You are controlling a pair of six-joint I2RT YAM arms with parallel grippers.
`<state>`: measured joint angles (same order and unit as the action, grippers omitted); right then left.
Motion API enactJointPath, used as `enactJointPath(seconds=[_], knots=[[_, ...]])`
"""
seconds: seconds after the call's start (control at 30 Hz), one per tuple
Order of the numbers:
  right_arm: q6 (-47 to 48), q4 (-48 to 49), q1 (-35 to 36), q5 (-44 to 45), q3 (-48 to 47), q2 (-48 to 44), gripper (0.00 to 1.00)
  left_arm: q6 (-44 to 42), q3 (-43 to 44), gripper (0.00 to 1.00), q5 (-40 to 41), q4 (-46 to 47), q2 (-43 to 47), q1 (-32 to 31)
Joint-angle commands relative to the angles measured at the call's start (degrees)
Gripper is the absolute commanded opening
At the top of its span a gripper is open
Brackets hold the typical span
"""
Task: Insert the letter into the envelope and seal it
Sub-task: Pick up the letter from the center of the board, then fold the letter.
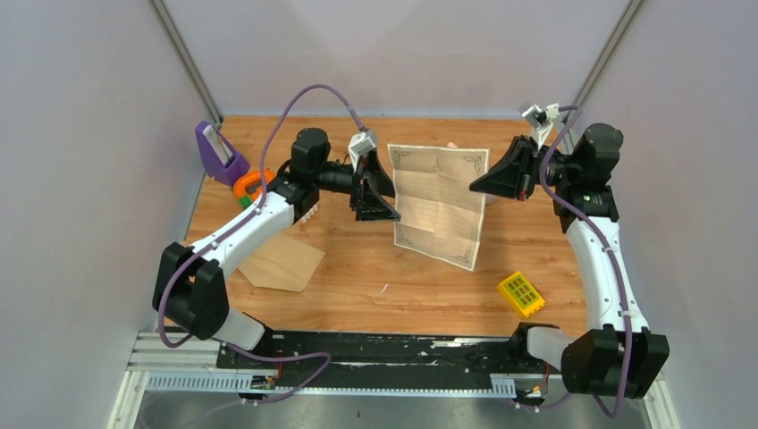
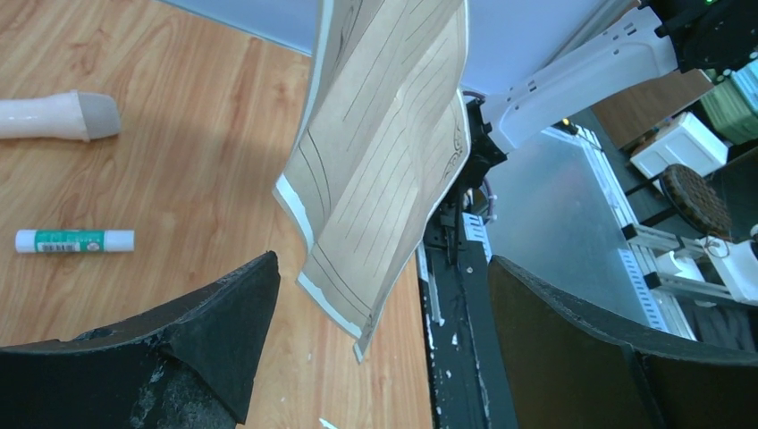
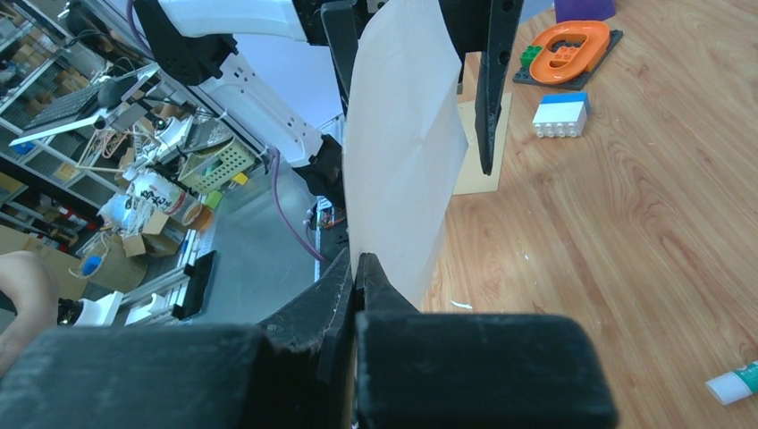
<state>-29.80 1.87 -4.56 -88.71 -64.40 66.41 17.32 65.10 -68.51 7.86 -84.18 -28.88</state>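
Observation:
The letter (image 1: pixel 440 206), a pale creased sheet with ruled lines and a light border, hangs in the air over the table's middle. My right gripper (image 1: pixel 480 183) is shut on its right edge; the right wrist view shows the jaws pinching the sheet (image 3: pixel 398 152) edge-on. My left gripper (image 1: pixel 383 189) is open beside the sheet's left edge, and the letter (image 2: pixel 384 152) hangs apart from both its fingers. The tan envelope (image 1: pixel 282 263) lies flat on the table at the near left, partly under the left arm; a strip of it shows in the right wrist view (image 3: pixel 474 165).
A purple holder (image 1: pixel 217 154) and an orange piece on a Lego base (image 1: pixel 253 186) sit at the far left. A yellow block (image 1: pixel 521 294) lies near right. A glue stick (image 2: pixel 74 240) and a white tube (image 2: pixel 58 115) lie on the table. A blue-white brick (image 3: pixel 560 115).

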Motion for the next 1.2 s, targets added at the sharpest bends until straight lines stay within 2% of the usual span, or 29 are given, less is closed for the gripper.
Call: enactJointPath(seconds=[0.0,0.2,0.47,0.67,0.97,1.07,1.17], knots=[[-3.93,5.78,0.25,-2.08,-0.29,-0.26,0.00,-0.44,2.08,0.95,0.41,0.33,0.10,-0.38],[-4.27,5.95,0.16,0.26,-0.64,-0.87,0.00,0.60,1.24,0.95,-0.27,1.92,0.11,-0.45],[-7.70,7.81,-1.17,4.74,-2.04,-0.49,0.00,2.24,1.50,0.80,-2.78,2.74,0.31,-1.39],[-16.29,17.14,-3.82,6.80,0.81,-0.20,0.00,3.55,1.12,0.76,-3.93,3.96,0.89,-1.77],[-16.74,17.76,-4.53,11.45,4.06,-1.14,0.00,11.78,0.24,0.68,-5.37,12.64,1.08,-1.75],[-18.92,20.36,-5.26,14.11,6.81,-1.89,0.00,14.46,0.04,0.61,-5.49,16.10,0.96,-1.79],[-22.02,23.51,-5.55,13.18,7.60,-1.29,0.00,15.06,0.04,0.60,-4.90,16.63,0.87,-1.79]])
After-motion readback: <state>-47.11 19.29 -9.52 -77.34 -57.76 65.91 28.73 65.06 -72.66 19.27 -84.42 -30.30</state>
